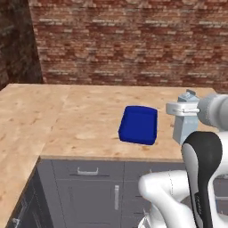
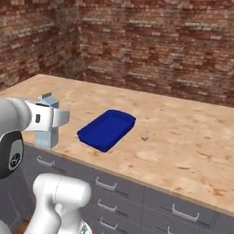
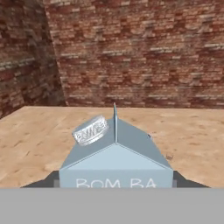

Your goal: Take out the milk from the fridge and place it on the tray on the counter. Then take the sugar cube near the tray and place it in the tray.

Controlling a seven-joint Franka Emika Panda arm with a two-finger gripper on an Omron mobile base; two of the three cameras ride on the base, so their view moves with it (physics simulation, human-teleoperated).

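Brick walls rise behind the counter, a light wood-grain worktop running over grey drawers with metal handles. Taking the tray as the landmark: this dark blue shallow tray lies flat on the counter near its front edge, with nothing in it. The milk, a pale blue-and-white carton with a gabled top, is held upright in the air beside the tray, on its right in the left base view and on its left in the right base view, a strip of bare wood between them. The gripper is closed on the milk near its top: in the hand view the dark fingers press against both sides of the carton, whose grey round cap sits on the left slope of the gable. A tiny speck that may be the sugar cube lies on the counter on the other side of the tray from the milk, near but apart; it is too small to tell for sure
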